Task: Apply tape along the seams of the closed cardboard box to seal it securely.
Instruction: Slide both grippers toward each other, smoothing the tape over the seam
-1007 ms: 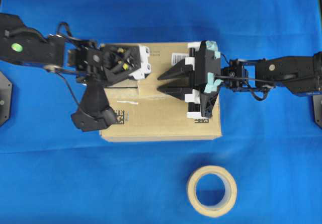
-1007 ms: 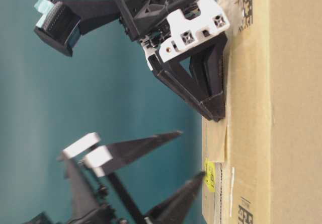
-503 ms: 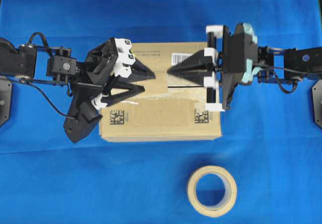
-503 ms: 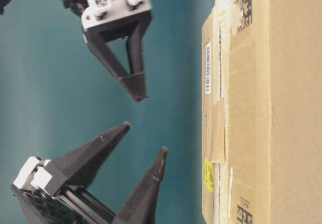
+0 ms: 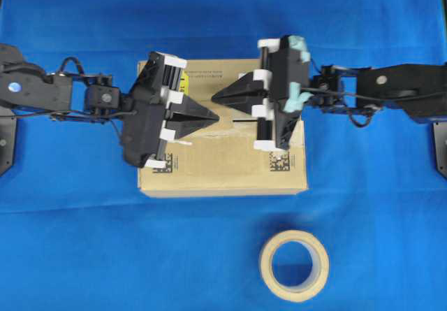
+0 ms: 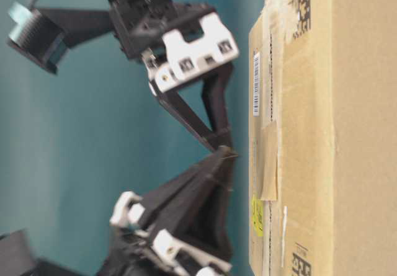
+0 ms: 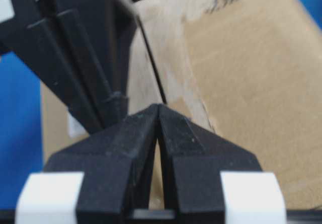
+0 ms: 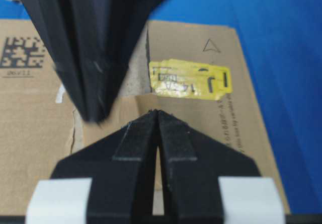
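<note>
Facing each other above the middle of the cardboard box (image 5: 223, 171), the left gripper (image 5: 215, 117) and right gripper (image 5: 215, 97) are both staying clenched, tips nearly meeting, grasping nothing visible. The tape (image 6: 268, 161) is lying flat over the seams (image 7: 153, 68) mid-box. Lower right of the overhead frame, a tape roll (image 5: 294, 265) is sitting on the blue surface (image 5: 84, 255), well apart from the box's edges.

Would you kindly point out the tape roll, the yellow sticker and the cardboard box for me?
tape roll (image 5: 294, 291): overhead view, on the ring's near band.
yellow sticker (image 8: 191, 79): right wrist view, sticker's middle.
cardboard box (image 5: 223, 168): overhead view, bare top face.
</note>
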